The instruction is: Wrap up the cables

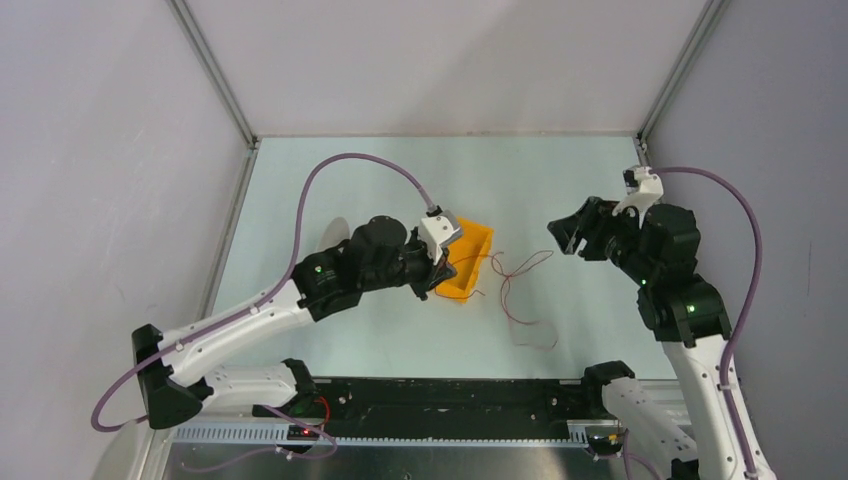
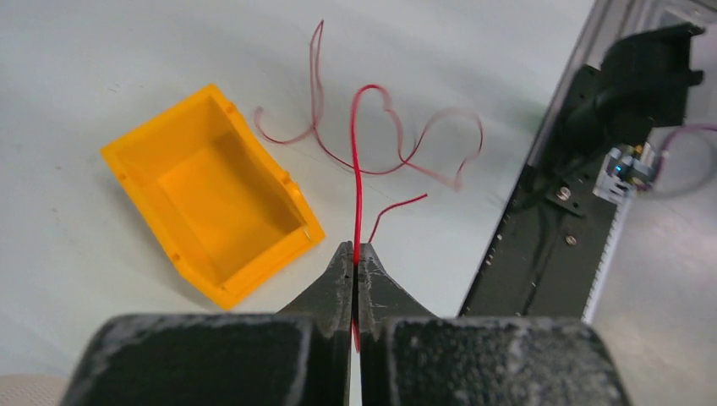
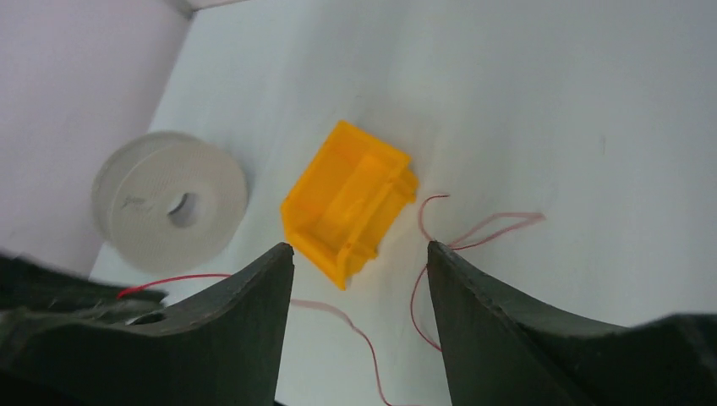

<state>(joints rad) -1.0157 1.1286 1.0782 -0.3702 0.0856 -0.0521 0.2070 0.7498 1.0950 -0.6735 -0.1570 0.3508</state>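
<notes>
The thin red cable [image 1: 505,297] lies in loose loops on the table, right of an orange bin [image 1: 468,262]. My left gripper [image 1: 441,277] hovers at the bin's near corner, shut on one end of the cable. In the left wrist view the cable [image 2: 358,169] runs straight out from the closed tips [image 2: 355,252]. My right gripper [image 1: 566,235] is open and empty, raised above the table right of the loops. Its wrist view [image 3: 359,247] shows the cable [image 3: 412,312], the bin [image 3: 351,199] and the white spool [image 3: 169,211]. The spool [image 1: 335,233] is mostly hidden behind my left arm.
The orange bin [image 2: 216,194] is empty and sits tilted, close to the left gripper. A black rail [image 1: 450,400] runs along the table's near edge and also shows in the left wrist view [image 2: 541,245]. Grey enclosure walls stand on the left, back and right.
</notes>
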